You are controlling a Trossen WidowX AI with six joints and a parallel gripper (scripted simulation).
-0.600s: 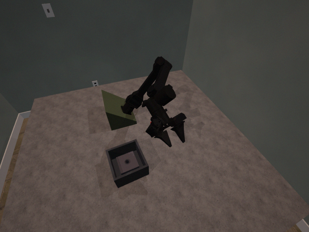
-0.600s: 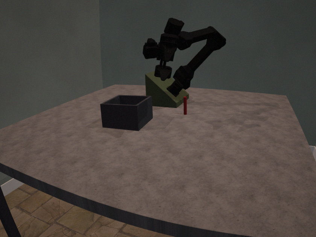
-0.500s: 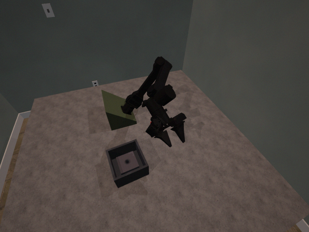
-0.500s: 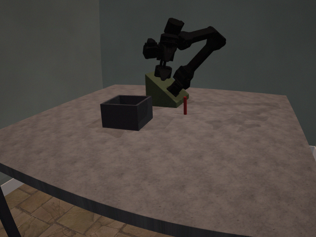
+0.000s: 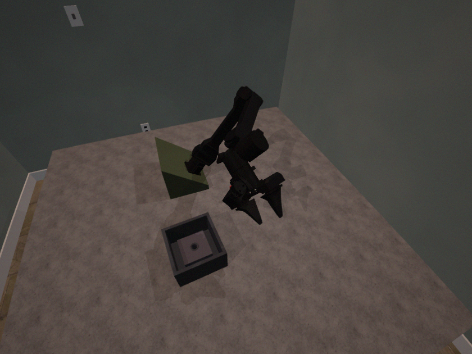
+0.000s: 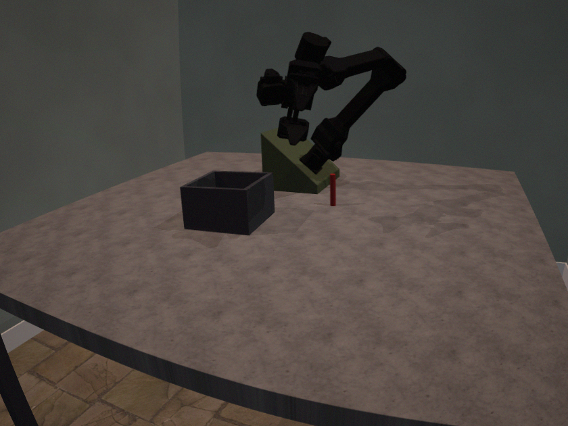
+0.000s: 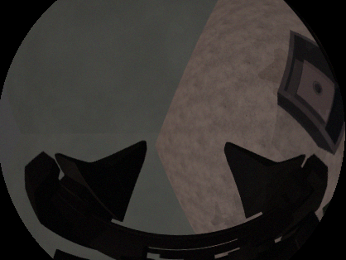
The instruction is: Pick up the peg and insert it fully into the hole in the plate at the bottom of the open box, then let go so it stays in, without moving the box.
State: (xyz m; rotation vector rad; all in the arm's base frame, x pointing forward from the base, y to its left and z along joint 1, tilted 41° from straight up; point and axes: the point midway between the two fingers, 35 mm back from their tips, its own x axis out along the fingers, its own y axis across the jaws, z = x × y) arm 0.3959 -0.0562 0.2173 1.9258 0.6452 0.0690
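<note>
Box (image 6: 228, 202) at left on table (image 6: 320, 284), plate (image 5: 194, 248) with hole inside. Wedge (image 6: 287, 172) behind, bearing arm's base. Gripper (image 5: 269, 210) high above table, spread wide, holding nothing. Peg (image 6: 332, 189) upright right of wedge, untouched.

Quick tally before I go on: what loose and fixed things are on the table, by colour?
Red: 1, the upright red cylindrical peg.
Dark grey: 1, the open square box, with a pale square plate inside.
Olive green: 1, the wedge-shaped block under the arm.
Black: 1, the arm with its open end effector.
Total: 4, or 5 with the plate.
</note>
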